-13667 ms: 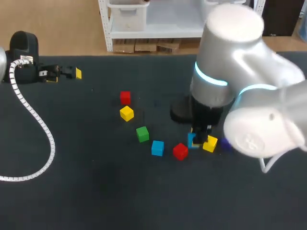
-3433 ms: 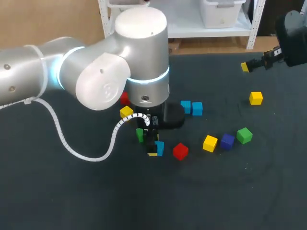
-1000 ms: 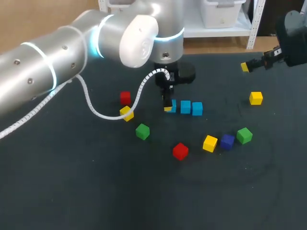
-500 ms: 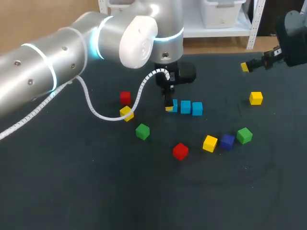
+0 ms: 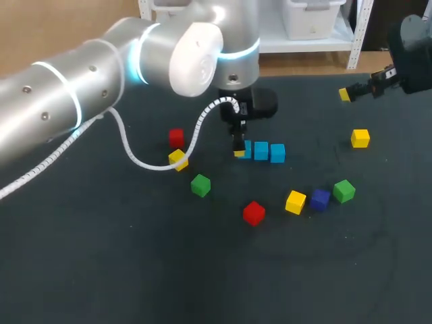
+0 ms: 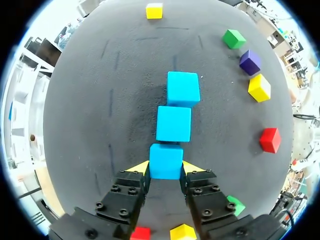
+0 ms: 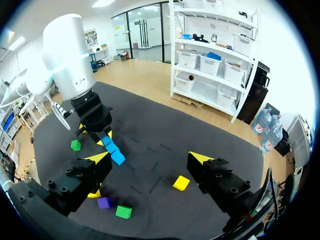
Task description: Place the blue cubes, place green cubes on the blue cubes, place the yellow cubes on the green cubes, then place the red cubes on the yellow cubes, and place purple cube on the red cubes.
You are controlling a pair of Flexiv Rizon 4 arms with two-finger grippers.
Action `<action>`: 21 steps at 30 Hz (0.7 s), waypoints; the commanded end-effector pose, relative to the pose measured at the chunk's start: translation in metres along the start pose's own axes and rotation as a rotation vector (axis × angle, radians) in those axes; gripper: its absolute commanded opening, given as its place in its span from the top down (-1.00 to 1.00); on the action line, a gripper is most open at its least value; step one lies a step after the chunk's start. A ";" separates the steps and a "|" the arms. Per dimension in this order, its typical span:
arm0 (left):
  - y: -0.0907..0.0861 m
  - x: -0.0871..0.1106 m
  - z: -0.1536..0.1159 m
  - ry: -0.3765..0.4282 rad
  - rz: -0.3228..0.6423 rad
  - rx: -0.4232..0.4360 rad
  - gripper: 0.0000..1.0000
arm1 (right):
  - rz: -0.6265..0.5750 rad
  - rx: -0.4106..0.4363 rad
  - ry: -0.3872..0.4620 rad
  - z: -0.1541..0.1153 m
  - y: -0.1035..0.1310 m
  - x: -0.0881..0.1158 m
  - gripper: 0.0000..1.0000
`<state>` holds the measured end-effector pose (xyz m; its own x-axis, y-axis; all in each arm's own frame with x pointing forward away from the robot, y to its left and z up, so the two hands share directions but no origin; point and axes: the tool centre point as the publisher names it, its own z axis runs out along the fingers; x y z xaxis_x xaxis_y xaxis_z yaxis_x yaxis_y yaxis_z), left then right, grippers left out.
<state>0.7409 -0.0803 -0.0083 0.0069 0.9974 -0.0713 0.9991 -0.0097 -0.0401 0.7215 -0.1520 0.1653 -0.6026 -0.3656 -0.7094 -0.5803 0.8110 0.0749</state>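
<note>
Blue cubes, three small plain blocks, lay in a short straight row near the middle of the dark matte table (image 5: 101, 270): the end blue cube (image 5: 246, 150) (image 6: 165, 161), the middle blue cube (image 5: 261, 150) (image 6: 174, 123) and the far blue cube (image 5: 277, 153) (image 6: 183, 89), each touching or nearly touching the next. L gripper (image 5: 237, 151) (image 6: 165, 168) pointed straight down at the row's end, its yellow-tipped fingers (image 6: 140, 167) pinching the end blue cube from both sides; that cube looked level w/ the other two. On the L arm's side of the row sat the left red cube (image 5: 176, 138), the left yellow cube (image 5: 178, 159) and the left green cube (image 5: 200, 185), the red and yellow nearly touching, the green a little apart. Toward the front were the front red cube (image 5: 254, 212) (image 6: 270, 140), then a close slanted line of the front yellow cube (image 5: 295, 201) (image 6: 259, 87), the purple cube (image 5: 320, 198) (image 6: 249, 62) and the right green cube (image 5: 343, 190) (image 6: 233, 38). A lone yellow cube (image 5: 360, 138) (image 6: 154, 10) sat off to the right. R gripper (image 5: 351, 92) (image 7: 150, 157) hung at the far right corner, fingers spread wide w/ nothing btwn them, well apart from all cubes.
</note>
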 end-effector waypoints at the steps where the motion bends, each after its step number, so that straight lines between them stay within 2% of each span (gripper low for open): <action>1: 0.002 -0.004 0.004 0.005 0.007 0.005 0.55 | 0.000 0.009 -0.002 0.000 0.002 0.001 -1.00; 4: 0.002 -0.004 0.005 0.009 0.008 0.007 0.25 | 0.000 0.009 -0.002 0.000 0.002 0.001 -1.00; 5: 0.001 -0.003 0.005 0.011 0.007 0.008 0.26 | 0.000 0.009 -0.002 0.000 0.002 0.001 -1.00; 6: 0.001 -0.002 0.006 0.013 0.005 0.010 0.33 | 0.000 0.009 -0.002 0.000 0.002 0.001 -1.00; 7: 0.001 -0.002 0.006 0.014 0.002 0.011 0.51 | 0.000 0.009 -0.002 0.000 0.002 0.001 -1.00; 9: 0.001 0.000 0.006 0.016 -0.001 0.012 0.62 | 0.000 0.009 -0.002 0.000 0.002 0.001 -1.00; 14: 0.000 0.001 0.006 0.018 -0.006 0.010 0.53 | 0.000 0.009 -0.002 0.000 0.002 0.001 -1.00; 16: 0.000 0.002 0.005 0.020 -0.008 0.009 0.55 | 0.000 0.009 -0.002 0.000 0.002 0.001 -1.00; 18: 0.000 0.002 0.004 0.022 -0.010 0.007 0.69 | 0.000 0.009 -0.002 0.000 0.002 0.001 -1.00; 21: -0.001 0.003 0.002 0.022 -0.010 0.005 0.80 | 0.000 0.009 -0.002 0.000 0.002 0.001 -1.00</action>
<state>0.7397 -0.0788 -0.0090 -0.0021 0.9986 -0.0519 0.9990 -0.0002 -0.0458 0.7215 -0.1520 0.1653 -0.6026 -0.3656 -0.7094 -0.5803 0.8110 0.0749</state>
